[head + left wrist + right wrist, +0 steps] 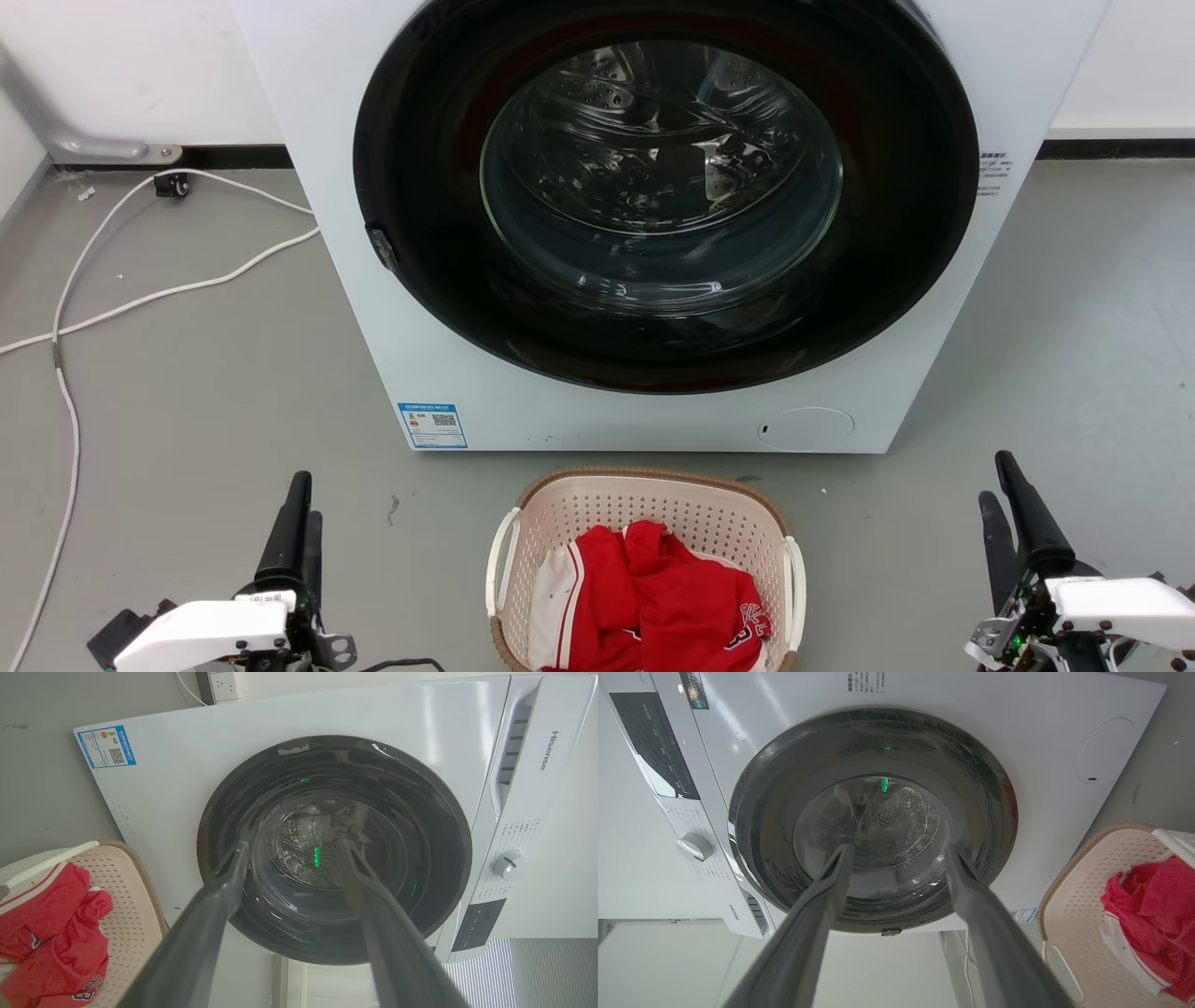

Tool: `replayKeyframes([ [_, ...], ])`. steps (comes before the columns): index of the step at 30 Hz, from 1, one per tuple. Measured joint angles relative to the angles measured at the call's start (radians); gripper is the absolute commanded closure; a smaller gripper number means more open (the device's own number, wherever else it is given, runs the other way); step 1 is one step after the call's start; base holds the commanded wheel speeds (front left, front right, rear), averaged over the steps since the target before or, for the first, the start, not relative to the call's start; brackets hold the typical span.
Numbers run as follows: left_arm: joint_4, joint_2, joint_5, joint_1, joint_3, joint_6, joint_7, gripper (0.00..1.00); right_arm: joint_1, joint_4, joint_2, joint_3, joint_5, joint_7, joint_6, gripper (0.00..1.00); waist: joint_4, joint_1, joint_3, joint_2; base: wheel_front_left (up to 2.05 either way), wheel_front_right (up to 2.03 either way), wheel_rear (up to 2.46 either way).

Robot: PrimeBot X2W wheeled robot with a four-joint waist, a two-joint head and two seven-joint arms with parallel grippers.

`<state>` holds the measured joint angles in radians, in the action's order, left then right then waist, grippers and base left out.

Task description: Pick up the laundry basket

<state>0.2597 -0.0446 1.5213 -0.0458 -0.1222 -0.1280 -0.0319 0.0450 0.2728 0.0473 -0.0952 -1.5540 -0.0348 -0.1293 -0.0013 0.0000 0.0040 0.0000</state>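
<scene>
**Grey floor, washer ahead, basket sits low-centre between two empty grippers**

Floor is smooth matte grey, with a white cable snaking across the left side.

Arm pose:
- left gripper is at lower left, pale forearm below it, long dark fingers pointing up toward the washer. Left wrist view shows the two fingers spread with a wide gap and nothing between them.
- right gripper is at lower right, in a mirrored pose with fingers angled slightly inward. Right wrist view also shows the fingers apart and empty.
- Both hover off the floor, well apart from the basket and flanking it on either side.

Task object:
- laundry basket stands upright on the floor just in front of the washer's lower edge, centred between the grippers.
- It is cream plastic and rounded-rectangular, with walls perforated in a regular dot grid.
- brown rim has a woven look.
- There is a smooth white loop handle on each side, left handle and right handle.
- red garment with white trim is crumpled inside, soft and creased.

Washer:
- Glossy white flat front panel.
- Large round door is shut, with a black ring around bulged clear glass and a perforated steel drum visible behind it.
- blue label sits at bottom left and a round cover at bottom right.
</scene>
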Motion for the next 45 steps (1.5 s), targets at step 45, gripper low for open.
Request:
replayKeyframes([
  [45,-0.323,-0.036,-0.972,0.042,0.193,0.108,0.156,0.0,-0.008,-0.218,0.0,0.069,1.047,0.158,0.0,0.0,-0.008,0.0,0.01,0.0,0.0,0.0,0.0],
])
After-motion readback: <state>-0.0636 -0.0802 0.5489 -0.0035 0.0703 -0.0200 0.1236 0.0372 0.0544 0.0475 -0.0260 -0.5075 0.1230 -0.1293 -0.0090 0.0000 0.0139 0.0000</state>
